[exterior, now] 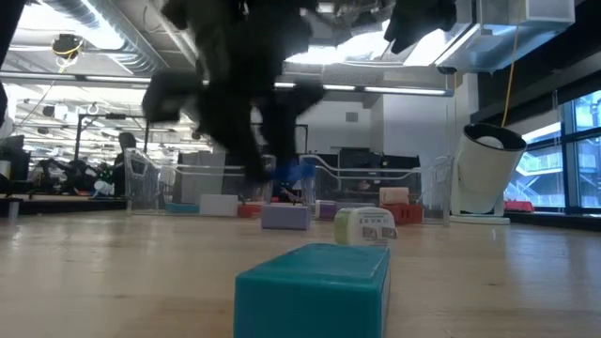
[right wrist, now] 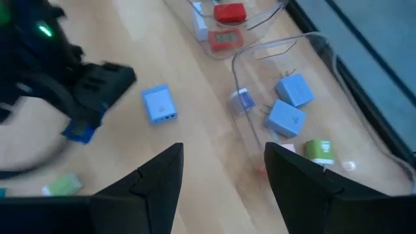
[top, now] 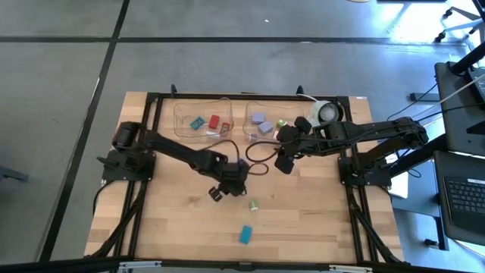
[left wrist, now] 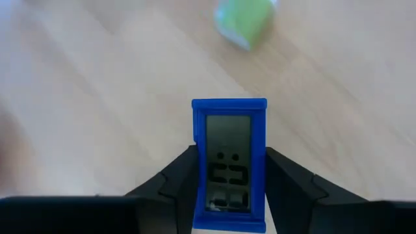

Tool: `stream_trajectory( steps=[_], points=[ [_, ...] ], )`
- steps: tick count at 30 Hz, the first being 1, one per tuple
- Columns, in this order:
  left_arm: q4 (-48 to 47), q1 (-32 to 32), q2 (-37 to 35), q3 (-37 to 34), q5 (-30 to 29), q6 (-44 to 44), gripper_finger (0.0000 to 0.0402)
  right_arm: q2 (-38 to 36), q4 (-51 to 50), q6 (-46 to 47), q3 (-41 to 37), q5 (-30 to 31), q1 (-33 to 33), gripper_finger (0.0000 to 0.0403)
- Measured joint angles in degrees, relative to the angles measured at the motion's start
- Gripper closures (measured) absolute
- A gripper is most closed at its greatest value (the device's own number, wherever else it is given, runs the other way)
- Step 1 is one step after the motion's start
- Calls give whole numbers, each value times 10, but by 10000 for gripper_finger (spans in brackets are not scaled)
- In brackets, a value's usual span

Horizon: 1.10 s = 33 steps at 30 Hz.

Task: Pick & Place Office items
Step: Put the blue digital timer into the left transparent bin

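- Two arms are reaching over your table in the high view: the left gripper (top: 227, 184) is hanging mid-table, the right gripper (top: 286, 157) is waiting just below the right tray (top: 250, 130). Most office items are sitting in the left tray (top: 180, 121) and that one; a green piece (top: 254, 205) and a teal block (top: 245, 234) are lying loose nearer you.
- Low view: you are looking past the teal block (exterior: 315, 286), which is blocking much of the table; the arms are showing only as dark shapes above.
- Left wrist view: the fingers are closing narrowly on a dark blue piece (left wrist: 229, 162) with a small screen, probably to carry it; its lower end is just in view.
- Right wrist view: its fingers (right wrist: 159, 179) are standing apart, holding nothing, over bare table beside the tray with the lilac pieces (right wrist: 286, 117).
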Motion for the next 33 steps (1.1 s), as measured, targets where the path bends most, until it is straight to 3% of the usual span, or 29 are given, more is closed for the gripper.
stream_trajectory(
  steps=[7,11,14,18,24,28,33],
  points=[
    [88,34,-112,0,-5,-43,262,0,1,-9,0,29,0,186],
    [173,61,-179,0,25,-92,261,0,5,-4,0,33,-1,186],
    [204,70,-223,2,24,-69,261,0,5,2,0,46,-2,186],
    [194,70,-244,0,7,1,261,0,10,4,0,76,-3,186],
    [187,72,-242,0,20,1,261,0,23,16,0,123,-15,186],
    [150,83,-243,-9,35,-71,261,0,32,40,0,129,-25,186],
    [81,117,-244,-21,105,-169,261,0,32,76,0,127,-34,186]
  ],
)
